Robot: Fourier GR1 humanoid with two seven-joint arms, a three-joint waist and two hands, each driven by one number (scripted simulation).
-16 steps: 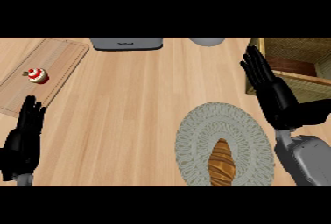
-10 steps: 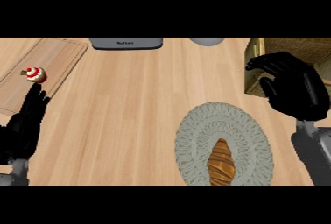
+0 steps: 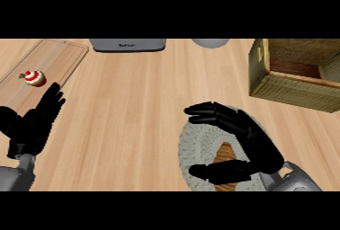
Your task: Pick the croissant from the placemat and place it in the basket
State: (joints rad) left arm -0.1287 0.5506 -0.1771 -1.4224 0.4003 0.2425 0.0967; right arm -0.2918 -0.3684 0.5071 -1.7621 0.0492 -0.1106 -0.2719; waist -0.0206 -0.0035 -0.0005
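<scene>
Moved: right hand (image 3: 247,134) down from beside woven wicker basket (image 3: 292,87) to above round grey woven placemat (image 3: 192,148); left hand (image 3: 33,123) little changed.
Basket: upper right on counter, nothing seen inside.
Placemat: holds golden-brown croissant (image 3: 225,152), mostly hidden under right hand.
Tray: long wooden board (image 3: 56,56), upper left, small red-and-white cupcake (image 3: 33,78) on it.
Surface: light wooden counter (image 3: 133,99); grey appliance (image 3: 127,45) at far edge.
Right hand: fingers curled, thumb opposed, arched over croissant, not closed on it.
Left hand: lower left, fingers straight, spread.
</scene>
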